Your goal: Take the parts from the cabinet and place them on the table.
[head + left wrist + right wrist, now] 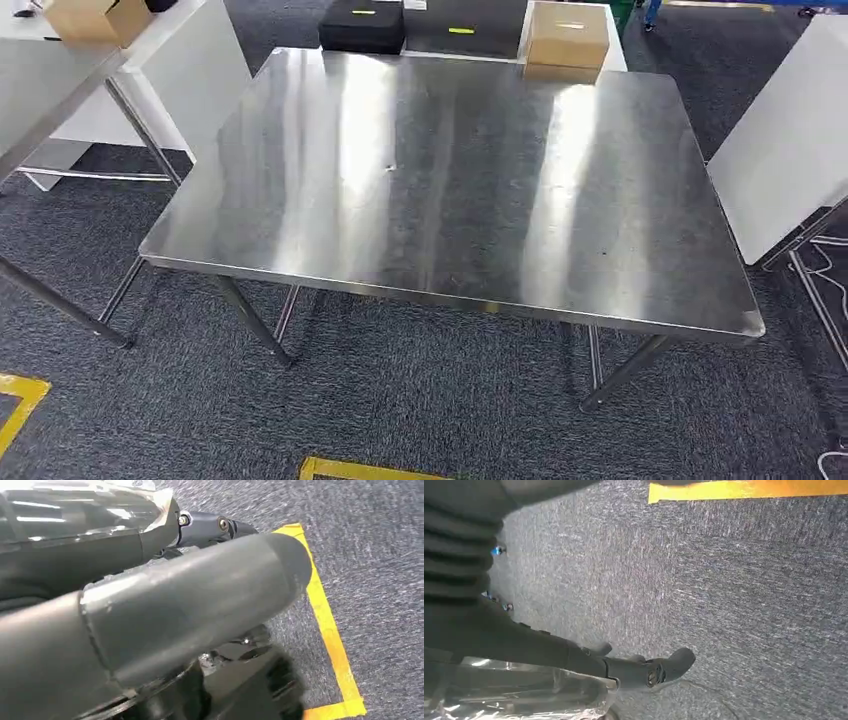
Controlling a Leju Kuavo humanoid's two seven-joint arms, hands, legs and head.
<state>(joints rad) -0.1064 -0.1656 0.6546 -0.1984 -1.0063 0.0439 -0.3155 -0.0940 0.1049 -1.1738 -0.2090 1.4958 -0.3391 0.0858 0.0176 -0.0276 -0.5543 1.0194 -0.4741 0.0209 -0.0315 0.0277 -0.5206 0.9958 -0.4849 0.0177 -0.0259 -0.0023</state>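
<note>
You are facing the steel desk (450, 190) at 12 o'clock, and its bare top is throwing back the ceiling lights in long streaks. This is where the parts are meant to go; where the parts themselves are, I cannot tell.

Both arms are hanging over the grey carpet (420, 390). The left robot hand (165, 580) is holding nothing, with its thick thumb (240, 575) reaching out apart from the darker fingers (210, 526). The right robot hand (574, 650) is also holding nothing, with its fingers (669, 666) stretching out loosely above the carpet.

Around the desk, a black case (362, 25) is sitting just past the far edge at 11 o'clock. A cardboard box (567, 38) is sitting beside that edge at 1 o'clock, and a grey panel (465, 25) is lying between the two.

At 10 o'clock a second desk (40, 90) is carrying another brown box (95, 18). A white board (200, 70) is standing between it and your desk's left corner. At 2 o'clock a second white board (790, 140) is crowding close to the right edge, with a pale cable (825, 290) trailing on the floor under it.

Yellow tape (360, 468) is marking the floor at 6 o'clock, between you and the near edge, and another corner of tape (20, 400) is showing at 8 o'clock.
</note>
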